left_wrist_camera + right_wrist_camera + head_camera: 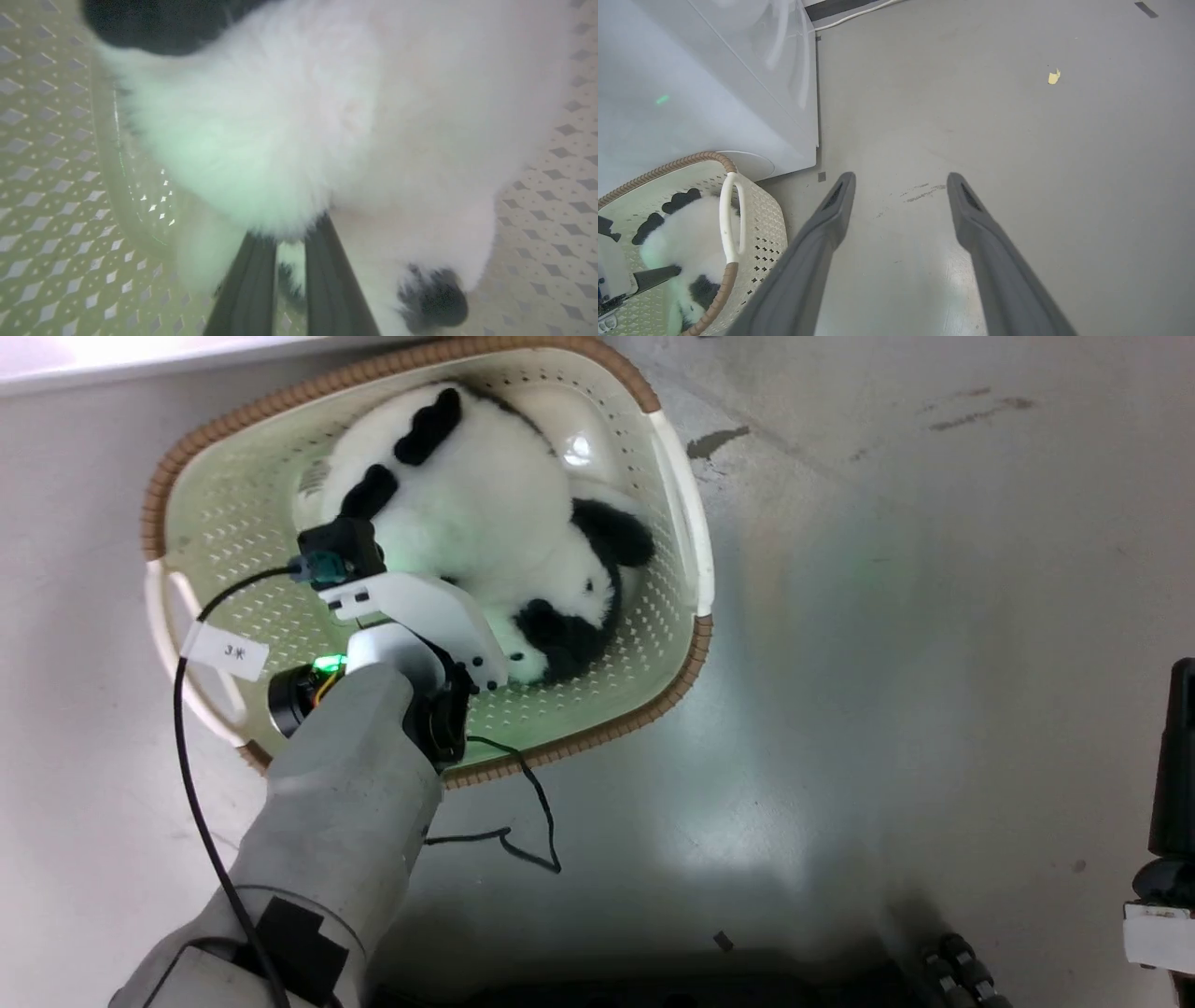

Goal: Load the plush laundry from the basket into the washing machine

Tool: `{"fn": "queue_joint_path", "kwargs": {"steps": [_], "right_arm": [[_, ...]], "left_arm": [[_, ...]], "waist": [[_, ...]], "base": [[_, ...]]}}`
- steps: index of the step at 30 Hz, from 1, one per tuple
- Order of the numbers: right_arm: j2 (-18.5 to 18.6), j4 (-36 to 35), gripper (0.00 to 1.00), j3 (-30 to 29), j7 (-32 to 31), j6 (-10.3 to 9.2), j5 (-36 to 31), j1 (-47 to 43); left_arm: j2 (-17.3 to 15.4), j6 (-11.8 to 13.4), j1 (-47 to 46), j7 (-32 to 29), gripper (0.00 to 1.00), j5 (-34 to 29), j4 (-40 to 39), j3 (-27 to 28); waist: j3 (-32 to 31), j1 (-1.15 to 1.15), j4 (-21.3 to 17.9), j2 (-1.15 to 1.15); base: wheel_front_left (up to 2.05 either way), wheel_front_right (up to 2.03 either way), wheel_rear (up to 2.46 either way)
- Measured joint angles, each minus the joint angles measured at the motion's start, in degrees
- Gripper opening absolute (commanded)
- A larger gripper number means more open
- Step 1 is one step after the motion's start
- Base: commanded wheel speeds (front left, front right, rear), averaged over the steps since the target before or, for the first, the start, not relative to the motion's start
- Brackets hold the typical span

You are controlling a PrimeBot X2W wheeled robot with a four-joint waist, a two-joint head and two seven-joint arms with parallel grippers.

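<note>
Two dark left fingers (247,280) are clenched on a tuft of white fur low on the plush panda (485,513), which lies curled inside the laundry basket (224,532) on the floor (1017,186). It looks like a thin pinch to me, so I'd lift slowly and straight up, watch for fur slipping, and clear the brown rim before swinging toward the washing machine (691,93). From the head camera my own wrist covers the pinch; the left wrist camera shows fur caught between the fingers. The right wrist camera adds the machine's white side just beside the basket, and the right fingers (831,210) spread wide, holding nothing.
</note>
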State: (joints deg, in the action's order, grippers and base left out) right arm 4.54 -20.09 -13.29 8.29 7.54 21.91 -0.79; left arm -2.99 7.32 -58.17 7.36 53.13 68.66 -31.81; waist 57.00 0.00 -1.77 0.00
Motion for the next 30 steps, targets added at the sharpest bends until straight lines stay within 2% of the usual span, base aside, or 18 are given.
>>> {"fn": "queue_joint_path", "kwargs": {"steps": [9,20,26,30], "right_arm": [[1.3,0.9,1.00,2.0,-0.6,0.00,-0.2,2.5],[1.7,4.2,1.00,4.5,-0.8,-0.01,-0.8,4.0],[1.7,6.6,1.00,5.4,-1.2,-0.01,-1.3,4.0],[1.5,8.1,1.00,6.0,-1.4,-0.01,-1.8,3.8]], "left_arm": [[0.2,-1.5,4.1,0.9,0.00,3.2,-1.4,-2.9],[0.2,-2.6,9.4,5.3,0.00,6.4,-3.4,-5.2],[0.2,-3.4,13.9,6.9,0.00,6.8,-5.2,-5.3],[-0.2,-3.8,17.3,6.9,0.00,5.6,-8.3,-2.8]], "waist": [[-4.3,0.00,1.4,0.00],[-12.6,0.00,3.2,0.00],[-18.6,-0.01,4.4,0.00],[-22.9,-0.01,5.4,0.00]], "base": [[0.00,0.00,0.00],[0.00,0.00,0.00],[0.00,0.00,0.00],[0.00,0.00,0.00]]}}
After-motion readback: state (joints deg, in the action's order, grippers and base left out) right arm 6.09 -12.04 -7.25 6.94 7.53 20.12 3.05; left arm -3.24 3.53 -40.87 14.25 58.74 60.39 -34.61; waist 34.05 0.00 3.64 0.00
